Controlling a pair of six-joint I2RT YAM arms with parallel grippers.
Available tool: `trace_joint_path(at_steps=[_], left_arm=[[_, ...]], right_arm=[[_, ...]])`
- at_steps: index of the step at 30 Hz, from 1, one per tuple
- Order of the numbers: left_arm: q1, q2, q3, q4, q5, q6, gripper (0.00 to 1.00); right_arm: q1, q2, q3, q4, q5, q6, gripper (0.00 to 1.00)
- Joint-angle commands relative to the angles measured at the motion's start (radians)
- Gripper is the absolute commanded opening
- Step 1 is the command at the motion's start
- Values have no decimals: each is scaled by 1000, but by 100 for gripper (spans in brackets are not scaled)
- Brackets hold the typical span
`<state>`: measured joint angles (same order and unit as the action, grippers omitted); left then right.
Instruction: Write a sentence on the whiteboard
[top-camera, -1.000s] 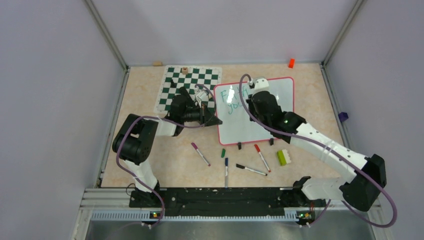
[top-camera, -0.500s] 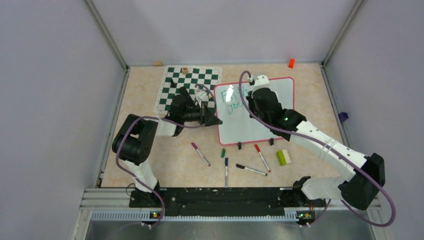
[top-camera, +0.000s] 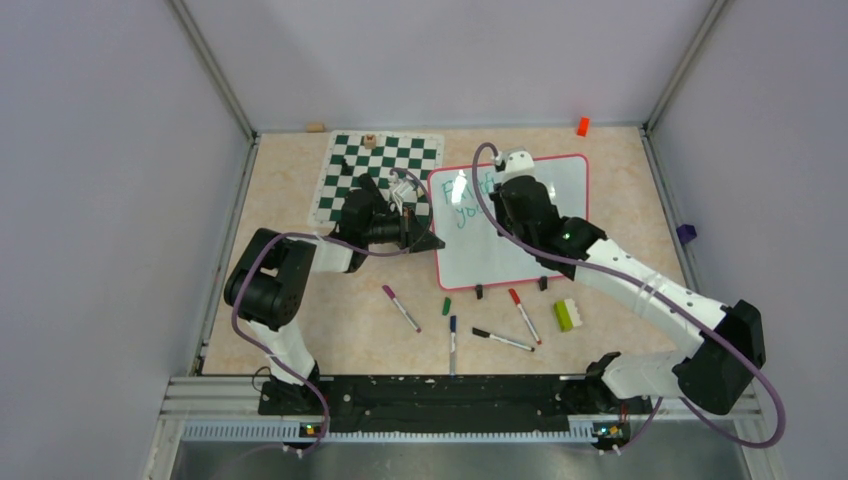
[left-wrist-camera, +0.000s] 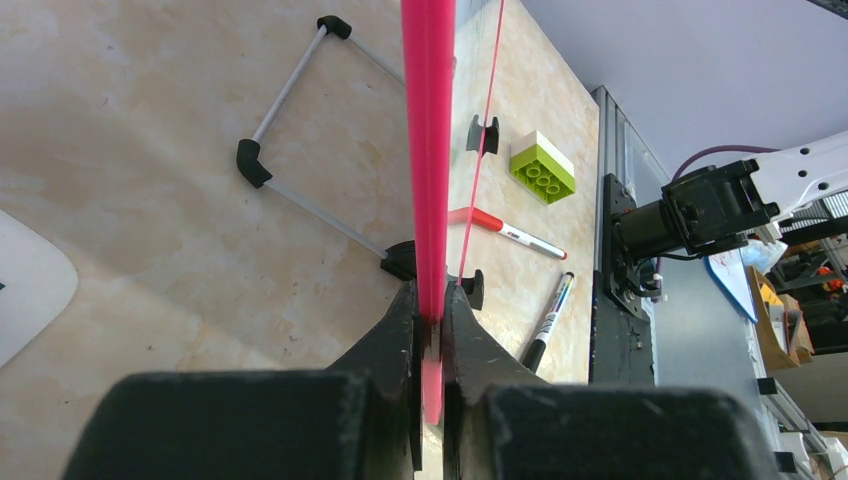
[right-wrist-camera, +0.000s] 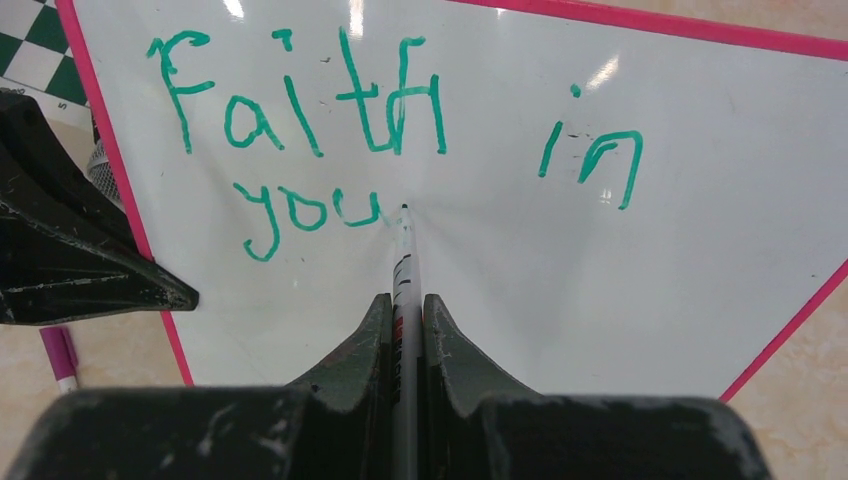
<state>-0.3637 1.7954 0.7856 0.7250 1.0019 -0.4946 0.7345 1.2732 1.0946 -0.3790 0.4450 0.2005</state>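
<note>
Right wrist view: writing is mid-way through the second line. The right end effector (right-wrist-camera: 405, 300) is clenched on a marker (right-wrist-camera: 403, 262), tip on the whiteboard (right-wrist-camera: 700, 200) just after "you". The teal sentence (right-wrist-camera: 300, 100) reads "faith in you". Next, probably letters added rightward under steady contact. The left end effector (left-wrist-camera: 428, 300) clamps the board's pink frame (left-wrist-camera: 428, 150). The board stands on the desk (top-camera: 300, 180) beside the chess mat (top-camera: 340, 170).

Right hand (right-wrist-camera: 405, 312) with marker (right-wrist-camera: 404, 262) shifted slightly left over whiteboard (top-camera: 562, 200); elbow followed.
</note>
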Motion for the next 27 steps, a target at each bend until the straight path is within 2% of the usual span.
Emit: trace_joint_path(at_steps=[1, 27], left_arm=[[-11, -33, 16, -10, -14, 27, 0], [-11, -33, 17, -18, -16, 34, 0]], right_arm=[[-9, 2, 32, 60, 41, -18, 0], [-17, 31, 35, 64, 119, -20, 0]])
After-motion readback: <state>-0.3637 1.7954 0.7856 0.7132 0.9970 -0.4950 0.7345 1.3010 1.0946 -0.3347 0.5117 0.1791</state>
